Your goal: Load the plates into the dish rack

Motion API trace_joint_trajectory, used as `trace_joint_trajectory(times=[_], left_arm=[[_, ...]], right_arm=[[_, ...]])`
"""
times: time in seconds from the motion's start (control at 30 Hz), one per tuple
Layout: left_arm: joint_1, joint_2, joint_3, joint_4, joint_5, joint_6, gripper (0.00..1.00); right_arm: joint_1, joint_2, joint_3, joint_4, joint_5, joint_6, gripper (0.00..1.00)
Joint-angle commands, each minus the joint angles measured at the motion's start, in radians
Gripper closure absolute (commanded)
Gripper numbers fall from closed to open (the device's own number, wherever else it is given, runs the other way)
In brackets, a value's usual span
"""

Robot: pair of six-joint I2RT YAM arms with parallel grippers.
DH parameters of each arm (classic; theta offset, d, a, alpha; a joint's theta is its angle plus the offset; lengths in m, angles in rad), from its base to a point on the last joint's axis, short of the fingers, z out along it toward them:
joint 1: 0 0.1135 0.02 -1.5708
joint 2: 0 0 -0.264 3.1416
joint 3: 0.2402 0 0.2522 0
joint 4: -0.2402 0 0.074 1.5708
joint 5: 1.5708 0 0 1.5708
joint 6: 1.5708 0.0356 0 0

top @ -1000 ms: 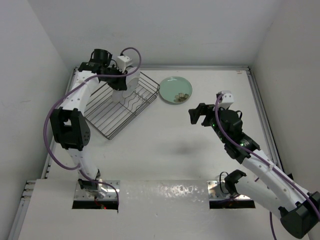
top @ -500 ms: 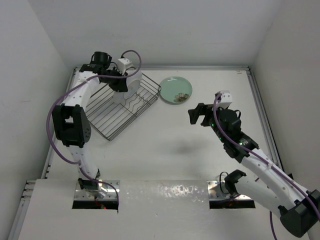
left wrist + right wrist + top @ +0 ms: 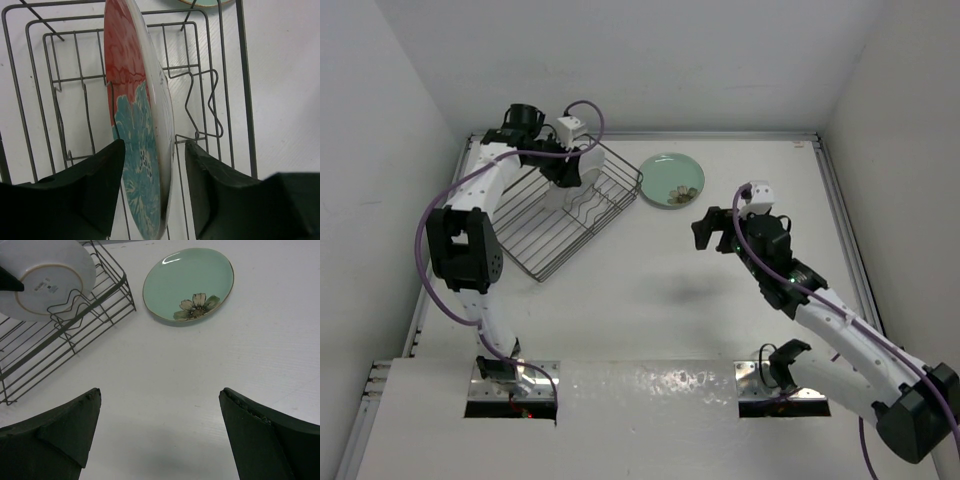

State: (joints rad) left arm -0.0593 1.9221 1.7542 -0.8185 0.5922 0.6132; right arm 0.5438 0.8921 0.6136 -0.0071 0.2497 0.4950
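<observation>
**Top view:** The left jaws were releasing the red-and-teal plate (image 3: 588, 159) on edge over the far end of the dish rack (image 3: 535, 236). The pale mint-green plate (image 3: 672, 180) lay flat on the white surface (image 3: 650, 300), just beside the rack's right corner. The right jaws hovered near it, above bare surface.

**Left wrist view:** The jaws were opening around the red-and-teal plate. One finger (image 3: 90, 190) was beside the flowered face and the other clear of the white underside. The rack's wavy divider wires lay beneath (whether the plate's lower rim touched them could not be told).

**Right wrist view:** The jaws were spread wide and held nothing. Ahead, the mint-green plate showed a brownish flower near its rim. To the left, the larger plate's white underside carried a small dark printed mark inside the foot ring, too small to read.
</observation>
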Motion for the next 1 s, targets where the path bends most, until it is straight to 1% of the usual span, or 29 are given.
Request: trace_joint_trajectory(times=[0.0, 0.07, 0.13, 0.17, 0.2, 0.23, 0.27, 0.3, 0.33, 0.37, 0.4, 0.43, 0.47, 0.5, 0.53, 0.6, 0.63, 0.67, 0.7, 0.73, 0.87, 0.9, 0.97], left_arm=[[0.004, -0.043, 0.047, 0.055, 0.032, -0.021, 0.50], [0.004, -0.043, 0.062, 0.071, 0.024, -0.036, 0.47], [0.004, -0.044, 0.070, 0.081, 0.021, -0.058, 0.44], [0.004, -0.046, 0.080, 0.085, 0.021, -0.062, 0.42], [0.004, -0.048, 0.086, 0.085, 0.023, -0.073, 0.40], [0.004, -0.051, 0.094, 0.085, 0.023, -0.079, 0.34], [0.004, -0.052, 0.111, 0.085, 0.023, -0.085, 0.25], [0.004, -0.061, 0.120, 0.085, 0.023, -0.104, 0.11], [0.004, -0.066, 0.128, 0.084, 0.026, -0.108, 0.00], [0.003, -0.071, 0.146, 0.070, 0.032, -0.107, 0.00], [0.003, -0.083, 0.152, 0.067, 0.037, -0.109, 0.00], [0.003, -0.092, 0.153, 0.070, 0.029, -0.113, 0.00], [0.003, -0.113, 0.149, 0.084, 0.021, -0.119, 0.00], [0.003, -0.124, 0.137, 0.099, 0.003, -0.127, 0.00], [0.001, -0.142, 0.131, 0.102, -0.009, -0.127, 0.00], [0.000, -0.156, 0.126, 0.104, -0.057, -0.127, 0.00], [-0.001, -0.170, 0.119, 0.104, -0.077, -0.128, 0.00], [-0.001, -0.178, 0.105, 0.104, -0.109, -0.127, 0.00], [-0.001, -0.186, 0.105, 0.104, -0.120, -0.124, 0.00], [-0.001, -0.196, 0.081, 0.113, -0.127, -0.124, 0.00], [0.000, -0.273, 0.008, 0.148, -0.128, -0.115, 0.00], [-0.001, -0.285, -0.014, 0.151, -0.112, -0.113, 0.00], [-0.001, -0.316, -0.030, 0.153, -0.095, -0.113, 0.00]], right_arm=[[0.001, 0.037, 0.023, 0.052, -0.020, 0.005, 0.01], [-0.001, 0.074, 0.038, 0.058, -0.015, 0.005, 0.01], [0.001, 0.152, 0.086, 0.055, -0.033, -0.012, 0.01], [0.001, 0.187, 0.136, 0.047, -0.036, -0.018, 0.01], [-0.007, 0.258, 0.162, 0.035, -0.033, -0.018, 0.01], [-0.014, 0.293, 0.185, 0.021, -0.033, -0.012, 0.01], [-0.027, 0.326, 0.207, 0.021, -0.042, -0.001, 0.01], [-0.065, 0.356, 0.231, 0.028, -0.056, 0.034, 0.04], [-0.091, 0.411, 0.238, 0.065, -0.076, 0.060, 0.08], [-0.120, 0.438, 0.242, 0.094, -0.101, 0.089, 0.13], [-0.171, 0.468, 0.251, 0.126, -0.157, 0.140, 0.24], [-0.194, 0.534, 0.261, 0.169, -0.173, 0.166, 0.30], [-0.214, 0.571, 0.299, 0.176, -0.181, 0.184, 0.36], [-0.240, 0.646, 0.323, 0.171, -0.173, 0.194, 0.44], [-0.254, 0.684, 0.381, 0.161, -0.161, 0.179, 0.45], [-0.263, 0.761, 0.445, 0.107, -0.126, 0.162, 0.38], [-0.268, 0.837, 0.504, 0.092, -0.122, 0.163, 0.36], [-0.283, 0.913, 0.524, 0.082, -0.142, 0.177, 0.34], [-0.291, 0.913, 0.547, 0.085, -0.159, 0.191, 0.34], [-0.300, 0.988, 0.567, 0.087, -0.173, 0.206, 0.34], [-0.327, 1.163, 0.699, 0.081, -0.228, 0.264, 0.36], [-0.328, 1.191, 0.722, 0.061, -0.228, 0.263, 0.38], [-0.329, 1.244, 0.761, 0.041, -0.208, 0.264, 0.39]])
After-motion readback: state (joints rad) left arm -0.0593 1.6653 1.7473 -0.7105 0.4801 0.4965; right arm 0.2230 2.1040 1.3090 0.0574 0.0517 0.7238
